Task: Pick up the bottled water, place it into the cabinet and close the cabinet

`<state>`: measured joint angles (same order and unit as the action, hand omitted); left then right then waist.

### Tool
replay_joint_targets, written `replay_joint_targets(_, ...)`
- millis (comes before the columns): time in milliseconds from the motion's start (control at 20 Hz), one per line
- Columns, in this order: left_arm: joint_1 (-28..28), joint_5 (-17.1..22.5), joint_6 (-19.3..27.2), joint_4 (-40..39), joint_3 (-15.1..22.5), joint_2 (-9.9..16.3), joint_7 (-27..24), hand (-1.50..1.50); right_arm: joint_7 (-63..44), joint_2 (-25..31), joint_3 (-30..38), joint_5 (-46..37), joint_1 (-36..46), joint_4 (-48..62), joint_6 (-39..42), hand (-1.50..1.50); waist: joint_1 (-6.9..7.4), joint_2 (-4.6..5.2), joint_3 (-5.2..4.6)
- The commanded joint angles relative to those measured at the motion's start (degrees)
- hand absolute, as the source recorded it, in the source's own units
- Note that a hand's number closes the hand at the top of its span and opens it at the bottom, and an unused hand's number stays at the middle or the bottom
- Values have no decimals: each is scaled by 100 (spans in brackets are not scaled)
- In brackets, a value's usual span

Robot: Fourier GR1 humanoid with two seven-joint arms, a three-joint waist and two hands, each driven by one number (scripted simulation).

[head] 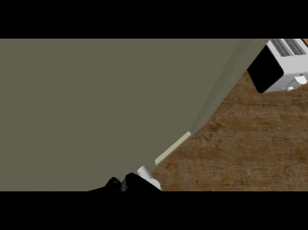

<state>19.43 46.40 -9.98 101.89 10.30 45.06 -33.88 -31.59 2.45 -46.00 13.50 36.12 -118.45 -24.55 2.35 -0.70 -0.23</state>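
A big flat olive-grey cabinet door (pixel 90 112) fills most of the head view, from the far left down to the near middle. Its pale edge runs slantwise from the far right toward the near middle.

At the near edge, just under the door's lowest corner, a black hand (pixel 126 184) peeks in. Only a small bit of it shows. I cannot tell which hand it is, and I cannot tell if it is open or closed.

A small white thing (pixel 148 177) sits right beside the hand, touching it on the right. It may be the bottled water, but too little shows to be sure.

To the right lies the brown wooden counter (pixel 262 143). In the far right corner stands a white toaster (pixel 285 65) with a black side, well apart from the hand.
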Motion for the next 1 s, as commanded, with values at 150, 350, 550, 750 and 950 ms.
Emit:
replay_joint_targets(150, 223, 188, -5, 430, -296, 150, 239, -150, 296, -239, 159, 988, 1804, 1351, -1701, 150, 106, 61, 12)
replay_joint_targets(350, 495, 259, -138, 588, -596, 168, 212, -150, 947, -243, 736, 1945, 2177, 2277, -1117, 150, 67, 94, 19)
replay_joint_targets(550, 421, 206, -125, 617, -629, 161, 341, -150, 802, -244, 647, 2637, 2325, 2579, 205, 150, 8, 111, 20)
replay_joint_targets(750, 674, 244, -78, 836, -736, 110, 441, -150, 810, -244, 1034, 3185, 2186, 3229, 1483, 150, -19, 106, 23)
replay_joint_targets(950, 743, 113, -193, 768, -993, -64, 518, -150, 1155, -245, 1248, 2982, 2059, 3744, 1823, 150, -124, 74, 22)
